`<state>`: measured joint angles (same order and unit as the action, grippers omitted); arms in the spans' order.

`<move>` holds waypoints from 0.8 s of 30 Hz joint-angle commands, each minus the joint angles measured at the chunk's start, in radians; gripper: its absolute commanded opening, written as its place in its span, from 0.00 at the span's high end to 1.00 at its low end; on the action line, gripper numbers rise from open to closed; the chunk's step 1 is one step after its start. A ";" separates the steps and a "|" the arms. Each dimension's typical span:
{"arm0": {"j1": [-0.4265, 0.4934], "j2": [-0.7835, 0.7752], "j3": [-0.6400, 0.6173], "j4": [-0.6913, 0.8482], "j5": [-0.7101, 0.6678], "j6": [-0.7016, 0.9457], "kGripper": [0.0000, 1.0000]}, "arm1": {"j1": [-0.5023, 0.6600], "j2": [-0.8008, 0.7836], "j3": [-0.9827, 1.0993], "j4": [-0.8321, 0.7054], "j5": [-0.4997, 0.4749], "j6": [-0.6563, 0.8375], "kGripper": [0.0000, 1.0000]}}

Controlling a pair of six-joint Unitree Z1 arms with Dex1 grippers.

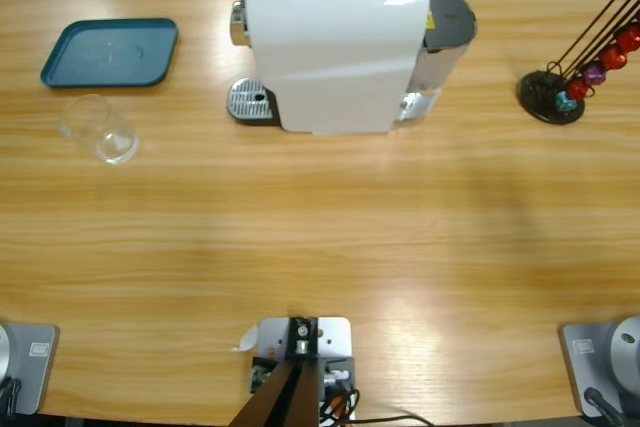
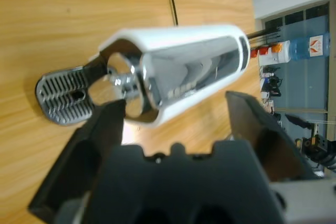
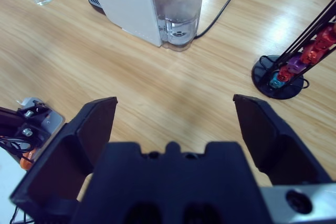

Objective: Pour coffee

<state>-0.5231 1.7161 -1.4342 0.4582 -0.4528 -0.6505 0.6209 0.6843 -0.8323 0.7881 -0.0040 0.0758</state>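
Teal tray (image 1: 110,51) lying at the table's (image 1: 320,237) far left; black capsule rack (image 1: 570,82) standing far right, holding coloured pods.

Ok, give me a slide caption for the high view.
Before pouring: white coffee machine with empty drip tray, clear glass, teal tray and capsule stand on the wooden table.

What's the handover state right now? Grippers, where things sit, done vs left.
Left gripper: open, empty, looking at the coffee machine spout end.
Right gripper: open, empty, above bare table, facing the machine's water tank.
Glass cup stands on the table left of the machine, in front of the blue tray, not on the drip grate.
Capsule rack at the far right.
Done: nothing visible. Left: everything, cup still to be placed under the spout.
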 commanded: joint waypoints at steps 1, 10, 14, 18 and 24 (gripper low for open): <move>-0.009 0.113 -0.015 -0.015 -0.005 0.006 0.31 | -0.013 0.036 0.027 -0.006 0.004 -0.005 0.00; -0.011 0.104 -0.013 -0.016 -0.001 0.005 0.50 | -0.013 0.039 0.026 -0.005 0.006 -0.005 0.00; -0.012 0.078 -0.004 -0.015 -0.001 0.006 0.64 | -0.013 0.039 0.027 -0.006 0.006 -0.005 0.00; -0.011 0.062 0.006 -0.015 -0.002 0.005 0.72 | -0.013 0.038 0.026 -0.004 0.006 -0.005 0.00; -0.009 0.036 0.023 -0.013 -0.001 0.006 0.82 | -0.013 0.037 0.027 -0.004 0.006 -0.005 0.00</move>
<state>-0.5268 1.7699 -1.4464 0.4527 -0.4538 -0.6505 0.6209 0.7066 -0.8323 0.7881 -0.0040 0.0758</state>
